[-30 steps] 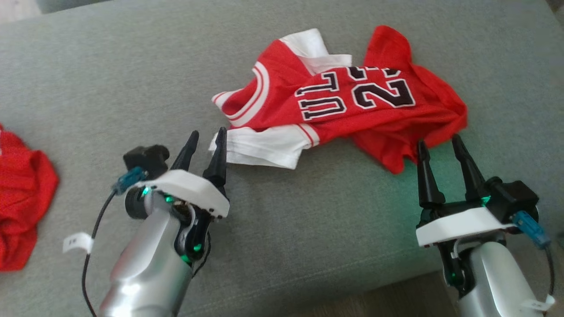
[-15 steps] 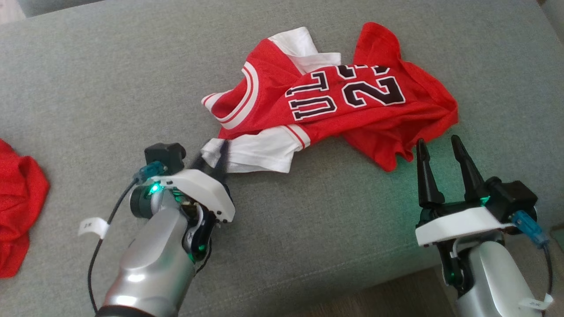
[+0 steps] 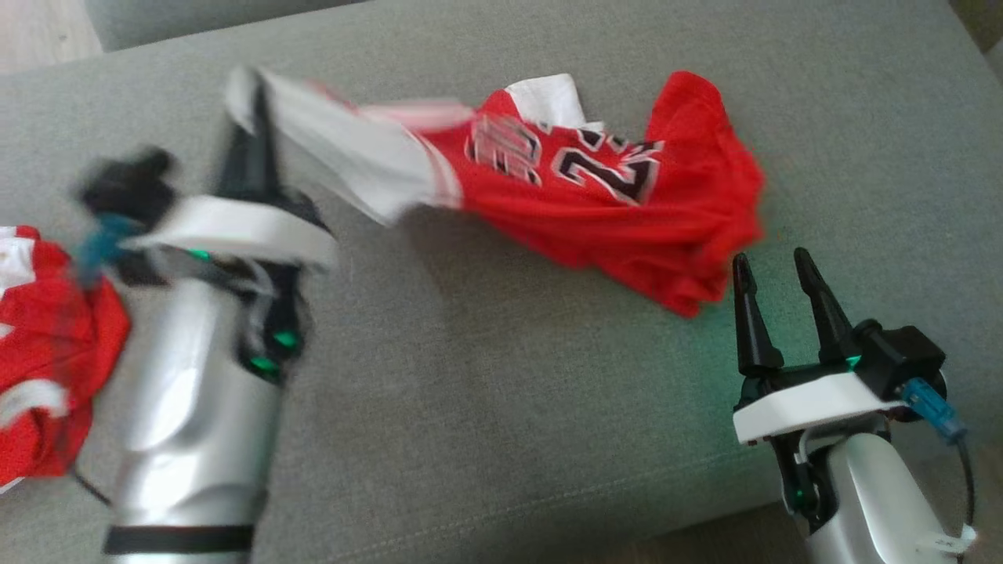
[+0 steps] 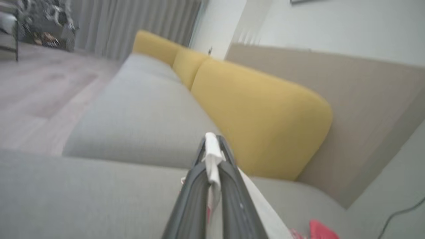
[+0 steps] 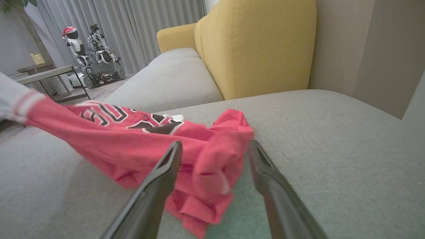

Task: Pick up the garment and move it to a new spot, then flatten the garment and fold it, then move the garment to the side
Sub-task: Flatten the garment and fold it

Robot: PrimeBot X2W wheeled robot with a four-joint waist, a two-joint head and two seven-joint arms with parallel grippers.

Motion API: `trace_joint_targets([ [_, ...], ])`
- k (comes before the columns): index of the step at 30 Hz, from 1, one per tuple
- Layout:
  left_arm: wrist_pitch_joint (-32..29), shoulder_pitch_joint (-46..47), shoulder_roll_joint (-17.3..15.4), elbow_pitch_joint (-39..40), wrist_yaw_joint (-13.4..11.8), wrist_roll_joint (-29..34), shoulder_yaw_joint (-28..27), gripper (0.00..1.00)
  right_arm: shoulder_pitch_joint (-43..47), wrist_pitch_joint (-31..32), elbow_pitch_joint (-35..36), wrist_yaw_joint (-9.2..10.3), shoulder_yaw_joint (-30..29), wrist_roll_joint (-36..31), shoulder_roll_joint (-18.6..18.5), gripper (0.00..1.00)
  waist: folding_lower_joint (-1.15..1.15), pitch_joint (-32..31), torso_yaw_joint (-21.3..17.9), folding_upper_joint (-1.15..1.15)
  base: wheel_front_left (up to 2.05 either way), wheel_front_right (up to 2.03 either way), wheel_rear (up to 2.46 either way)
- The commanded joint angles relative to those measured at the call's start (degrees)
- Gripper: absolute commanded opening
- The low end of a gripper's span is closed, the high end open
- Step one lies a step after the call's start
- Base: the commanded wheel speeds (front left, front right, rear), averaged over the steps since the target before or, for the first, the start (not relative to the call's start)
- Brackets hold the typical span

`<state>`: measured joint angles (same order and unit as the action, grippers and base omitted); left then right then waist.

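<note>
Garment (image 3: 611, 211), newly half-aloft, red-white, stretched

garment (image 3: 611, 211) on sofa (image 3: 501, 407), cloth heap (image 3: 55, 345) at left

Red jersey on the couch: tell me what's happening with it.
The robot's left hand is shut on the white sleeve of the jersey and holds that end raised above the grey couch. The arm is blurred, so it looks mid-swing. The jersey's red body trails down to the cushion. The right hand is open and empty, close to the jersey's near edge. Another red garment lies at the far left. Nothing is flattened or folded yet.
</note>
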<state>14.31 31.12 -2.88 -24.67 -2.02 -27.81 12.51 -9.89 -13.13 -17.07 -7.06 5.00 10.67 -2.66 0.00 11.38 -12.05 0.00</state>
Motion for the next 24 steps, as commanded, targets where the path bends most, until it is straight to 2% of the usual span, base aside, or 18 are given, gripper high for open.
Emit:
trace_joint_targets([
  [1, 0.7, 1.7, -1.2, 5.0, -0.1, 1.6, -3.9, 0.0, -1.5, -0.5, 1.3, -0.43, 1.4, 0.1, -0.2, 1.0, 0.0, -0.4, 0.3, 0.0, 0.0, 0.0, 0.0],
  [4, 0.7, 0.3, -0.6, 12.9, 0.3, 5.5, -8.9, 0.0, -1.5, -0.6, 1.0, -0.43, 1.6, 0.3, -0.2, 1.0, 0.0, -0.7, 0.6, 0.0, 0.0, 0.0, 0.0],
  [7, 0.7, -2.5, -0.3, 16.0, 1.2, 8.9, -10.9, 0.0, -1.5, -0.6, 0.6, -0.43, 1.9, 0.5, -0.2, 1.0, 0.0, -0.9, 0.8, 0.0, 0.0, 0.0, 0.0],
  [13, 0.7, -9.5, -0.1, 11.8, 2.3, 12.5, -11.5, 0.0, -1.6, -0.7, 0.1, -0.43, 2.1, 1.1, -0.2, 1.0, 0.0, -0.5, 1.4, 0.0, 0.0, 0.0, 0.0],
  [18, 0.7, -12.6, 0.0, 6.8, 1.1, 13.4, -12.5, 0.0, -1.6, -0.6, -0.5, -0.43, 1.9, 0.9, -0.2, 1.0, 0.0, -0.5, 2.4, 0.0, 0.0, 0.0, 0.0],
  [19, 0.7, -12.8, 0.0, 6.0, 0.8, 13.2, -12.5, 0.13, -1.6, -0.6, -0.5, -0.43, 1.8, 0.8, -0.2, 1.0, 0.0, -0.6, 2.6, 0.0, 0.0, 0.0, 0.0],
  [20, 0.7, -12.8, 0.0, 5.5, 0.4, 12.9, -12.4, 0.95, -1.6, -0.5, -0.6, -0.43, 1.7, 0.7, -0.2, 1.0, 0.0, -0.7, 2.9, 0.0, 0.0, 0.0, 0.0],
  [21, 0.7, -12.7, 0.0, 5.1, 0.1, 12.4, -12.2, 1.0, -1.6, -0.4, -0.5, -0.43, 1.6, 0.6, -0.2, 1.0, 0.0, -0.8, 3.1, 0.0, 0.0, 0.0, 0.0],
  [24, 0.7, -12.2, 0.0, 5.9, -0.5, 10.8, -11.6, 1.0, -1.6, -0.1, -0.5, -0.43, 1.3, 0.3, -0.2, 1.0, 0.0, -1.1, 3.9, 0.0, 0.0, 0.0, 0.0],
])
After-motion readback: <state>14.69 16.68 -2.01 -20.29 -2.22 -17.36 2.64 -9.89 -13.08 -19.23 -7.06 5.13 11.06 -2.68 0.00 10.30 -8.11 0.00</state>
